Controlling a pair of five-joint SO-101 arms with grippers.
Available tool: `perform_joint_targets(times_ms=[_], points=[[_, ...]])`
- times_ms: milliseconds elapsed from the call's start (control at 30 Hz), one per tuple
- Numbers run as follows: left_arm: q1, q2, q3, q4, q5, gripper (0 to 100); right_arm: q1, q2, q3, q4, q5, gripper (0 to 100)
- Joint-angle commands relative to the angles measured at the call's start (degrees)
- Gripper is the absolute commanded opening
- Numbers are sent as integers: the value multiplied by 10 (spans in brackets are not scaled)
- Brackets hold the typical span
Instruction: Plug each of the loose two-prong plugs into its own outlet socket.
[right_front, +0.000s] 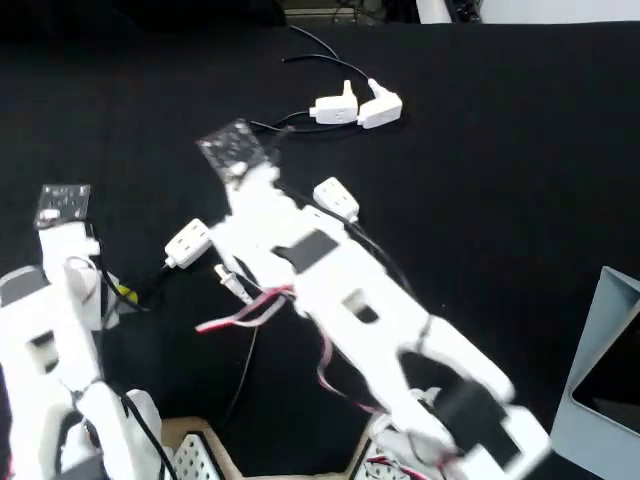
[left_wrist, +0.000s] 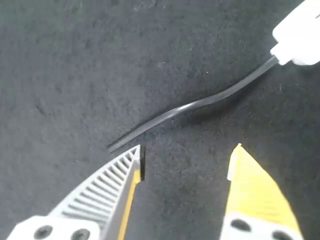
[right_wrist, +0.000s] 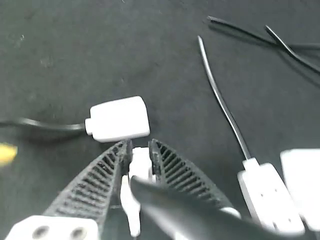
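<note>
Plugging work at the table: the right gripper (right_wrist: 139, 146) is clamped on a small white plug (right_wrist: 140, 165). Its ribbed fingers (right_wrist: 107, 172) pinch the plug's body from both sides. Just past the fingertips a white outlet socket (right_wrist: 119, 119) lies flat on the black cloth (right_wrist: 60, 45), set crosswise to the gripper. Whether plug and socket touch cannot be told. The socket's black lead (right_wrist: 45, 126) runs off along the cloth, and another corded white connector (right_wrist: 267, 192) lies close by the gripper.

From above, the socket (right_front: 187, 243) sits just beside the right arm (right_front: 340, 290), which stretches across the middle of the table. A further white connector (right_front: 336, 197) lies on the arm's other side. Toward the far edge, a pair of white connectors (right_front: 357, 107) lie touching each other.

At the table's left side stands the left arm (right_front: 45, 340). The left gripper (left_wrist: 187, 150) is spread wide over the cloth and holds nothing, its yellow-faced fingers (left_wrist: 252, 190) well apart. The free end of a black cable (left_wrist: 190, 107) lies just beyond one fingertip. The cable runs away to a white connector body (left_wrist: 300, 30).
</note>
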Motion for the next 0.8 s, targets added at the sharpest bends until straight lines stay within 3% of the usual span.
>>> perform_joint_targets(times_ms=[0,333,767], points=[[-1,-79,50,-25,31,281,-18,70,-78,-35,33,11],[2,-88,104,-80,123,281,-29,221,-204,-33,75,11],[8,-88,111,-84,125,281,-28,272,-248,-37,76,11]])
